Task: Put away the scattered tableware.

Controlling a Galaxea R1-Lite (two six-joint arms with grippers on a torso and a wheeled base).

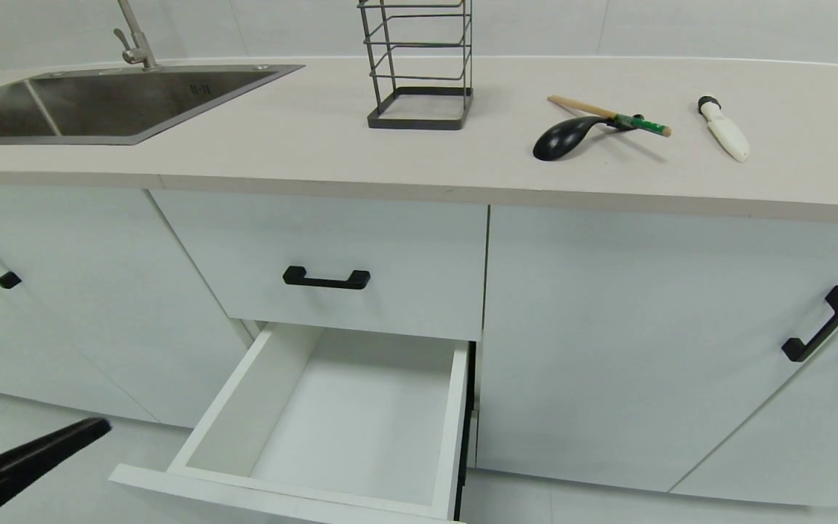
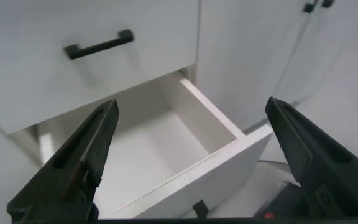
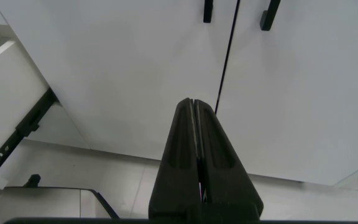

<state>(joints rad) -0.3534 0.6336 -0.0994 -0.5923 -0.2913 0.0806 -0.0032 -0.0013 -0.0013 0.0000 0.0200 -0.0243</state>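
On the right of the counter lie a black spoon, a wooden chopstick pair with a green band across its handle, and a white knife with a black cap. The lower drawer is pulled out with nothing in it; the left wrist view also shows the drawer. My left gripper is open, low and in front of the drawer, with one finger at the bottom left of the head view. My right gripper is shut on nothing, low before the cabinet doors.
A wire rack stands at the back middle of the counter. A steel sink with a tap sits at the left. The upper drawer is closed. Cabinet doors with black handles flank the drawers.
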